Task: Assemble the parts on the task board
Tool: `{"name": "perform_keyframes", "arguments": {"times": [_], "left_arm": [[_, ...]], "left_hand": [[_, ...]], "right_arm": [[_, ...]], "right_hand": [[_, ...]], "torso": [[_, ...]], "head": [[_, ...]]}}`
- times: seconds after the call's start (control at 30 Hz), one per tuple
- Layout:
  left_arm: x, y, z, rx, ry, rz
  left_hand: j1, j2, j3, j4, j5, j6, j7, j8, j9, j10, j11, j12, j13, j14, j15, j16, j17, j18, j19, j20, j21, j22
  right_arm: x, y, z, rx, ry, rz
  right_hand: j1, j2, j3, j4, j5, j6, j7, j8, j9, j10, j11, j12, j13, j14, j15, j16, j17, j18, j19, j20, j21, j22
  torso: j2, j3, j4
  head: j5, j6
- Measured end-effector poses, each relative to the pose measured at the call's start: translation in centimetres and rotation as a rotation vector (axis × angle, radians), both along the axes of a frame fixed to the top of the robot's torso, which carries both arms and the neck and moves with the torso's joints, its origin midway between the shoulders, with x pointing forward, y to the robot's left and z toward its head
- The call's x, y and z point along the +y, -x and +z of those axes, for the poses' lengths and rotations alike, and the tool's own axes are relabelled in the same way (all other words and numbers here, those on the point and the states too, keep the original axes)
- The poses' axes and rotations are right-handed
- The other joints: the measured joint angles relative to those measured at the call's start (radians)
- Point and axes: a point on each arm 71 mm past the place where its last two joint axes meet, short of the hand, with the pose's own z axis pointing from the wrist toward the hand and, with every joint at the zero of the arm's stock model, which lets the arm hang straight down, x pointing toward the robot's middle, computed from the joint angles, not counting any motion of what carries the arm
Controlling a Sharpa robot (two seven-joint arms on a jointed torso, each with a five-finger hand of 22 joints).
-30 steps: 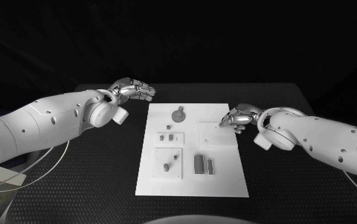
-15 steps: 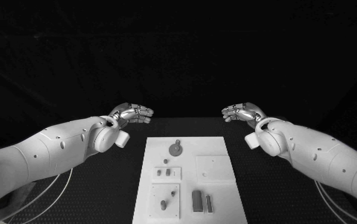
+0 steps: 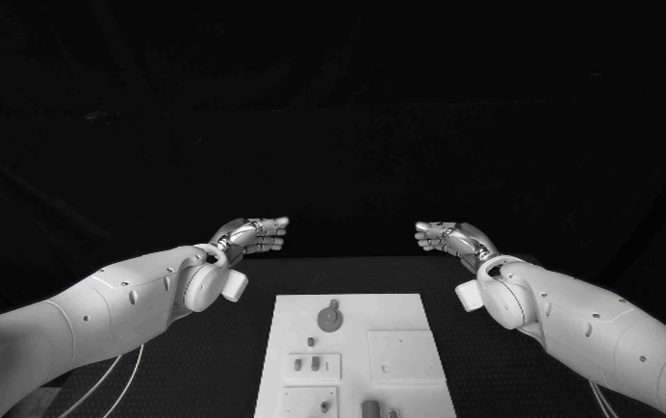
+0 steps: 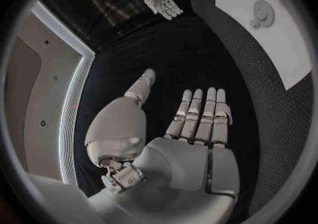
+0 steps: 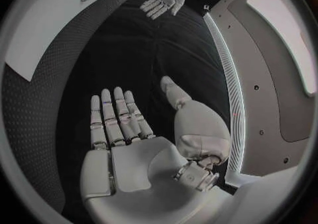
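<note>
The white task board (image 3: 402, 312) lies on the black table between my arms. On it sit a round grey part (image 3: 329, 319), some small pegs (image 3: 310, 366) and a dark block (image 3: 371, 408) at the near edge. My left hand (image 3: 253, 233) is held above the table past the board's far left corner, fingers straight and apart, holding nothing. My right hand (image 3: 447, 237) mirrors it past the far right corner, also empty. The left wrist view shows the left hand (image 4: 199, 123) flat, with the board (image 4: 291, 38) to one side. The right hand (image 5: 116, 123) shows flat too.
The black table (image 3: 222, 360) runs on either side of the board. Each wrist view shows the other hand across the table: the right hand (image 4: 162, 1) and the left hand (image 5: 162, 1). Thin pale cables (image 3: 104, 384) hang below my left arm.
The head camera has tilted up, shifting the whole picture. Both hands have gone from curled fingers, the right over the board's right side and the left near its far left corner, to straight, spread fingers out past its far edge.
</note>
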Motion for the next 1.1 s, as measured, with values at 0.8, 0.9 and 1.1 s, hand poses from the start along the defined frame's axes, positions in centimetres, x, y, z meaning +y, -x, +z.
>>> {"name": "perform_keyframes", "arguments": {"times": [0.8,0.9,1.1], "left_arm": [[-9.4,8.7,-1.2,-0.037,0.186,0.066],[-10.0,9.8,-0.9,-0.052,0.197,0.106],[-10.4,10.9,-0.6,-0.074,0.194,0.175]], "left_hand": [[-0.664,0.063,-0.279,0.190,-0.033,-0.476,-0.100,-0.197,-0.324,-0.599,-0.092,-0.042,-0.049,-0.469,-0.129,-0.222,-0.323,0.000,-0.452,-0.079,-0.044,-0.495],[-0.664,0.063,-0.279,0.190,-0.033,-0.476,-0.100,-0.197,-0.324,-0.599,-0.092,-0.042,-0.049,-0.469,-0.129,-0.222,-0.323,0.000,-0.452,-0.079,-0.044,-0.495],[-0.664,0.063,-0.279,0.190,-0.033,-0.476,-0.100,-0.197,-0.324,-0.599,-0.092,-0.042,-0.048,-0.469,-0.129,-0.222,-0.323,0.000,-0.452,-0.079,-0.044,-0.495]], "right_arm": [[5.8,8.5,0.9,-0.009,-0.206,-0.038],[6.3,9.9,1.1,-0.002,-0.234,-0.074],[6.5,11.6,1.3,0.008,-0.259,-0.145]], "right_hand": [[-0.618,0.015,-0.382,0.205,-0.030,-0.554,-0.139,-0.057,-0.485,-0.622,-0.121,-0.130,-0.243,-0.466,-0.137,-0.325,-0.281,-0.057,-0.298,-0.141,-0.190,-1.000],[-0.618,0.015,-0.382,0.205,-0.030,-0.554,-0.139,-0.057,-0.486,-0.622,-0.121,-0.130,-0.243,-0.466,-0.137,-0.325,-0.281,-0.057,-0.298,-0.141,-0.190,-1.002],[-0.618,0.015,-0.382,0.205,-0.030,-0.554,-0.139,-0.057,-0.486,-0.622,-0.121,-0.130,-0.243,-0.466,-0.137,-0.325,-0.282,-0.057,-0.298,-0.141,-0.190,-1.003]], "torso": [[-0.058,-0.0196,0.0238],[-0.059,-0.0195,0.0241],[-0.059,-0.0199,0.0244]], "head": [[-0.059,-0.102],[-0.060,-0.102],[-0.060,-0.103]]}}
